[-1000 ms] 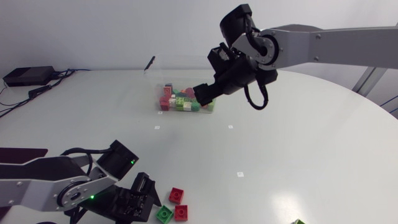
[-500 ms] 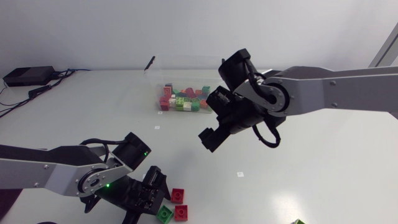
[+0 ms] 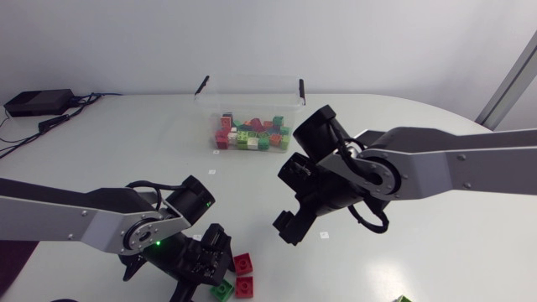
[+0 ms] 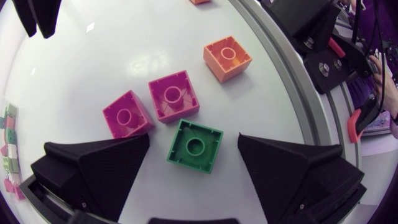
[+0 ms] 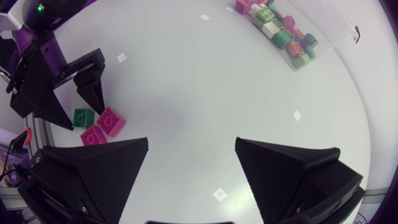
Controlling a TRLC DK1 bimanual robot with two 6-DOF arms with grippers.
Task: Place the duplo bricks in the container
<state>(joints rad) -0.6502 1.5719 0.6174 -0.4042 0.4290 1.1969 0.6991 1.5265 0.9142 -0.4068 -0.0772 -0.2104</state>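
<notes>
Hovering low over the white desk (image 3: pixel 436 176), well apart from the clear container (image 3: pixel 249 94), the left pincer (image 4: pixel 194 138) is keeping its two black fingers spread wide, with a green brick (image 4: pixel 195 145) lying studs-down between them and touching neither finger. Just ahead of that pincer, a red-pink brick (image 4: pixel 174 96) and a second red-pink brick (image 4: pixel 127 114) are sitting close together beside the green one, and an orange brick (image 4: pixel 227 58) is resting a little farther on, all of them equally well apart from the container. The container itself is standing at the far side of the desk and is holding a low heap of mixed bricks (image 3: pixel 250 134) in red, green, pink and white along its floor. Between the container and the loose bricks, the right pincer (image 5: pixel 191 142) is hanging above bare desk, its broad wedge fingers also spread and gripping nothing. Seen from overhead, the right arm (image 3: pixel 453 164) is reaching in past the middle of the desk, nearer the container than the left arm (image 3: pixel 92 222), which is stretching along the desk's near edge. One more green brick (image 3: pixel 404 299) is peeking in at the near edge, the piece lying farthest from the container.
</notes>
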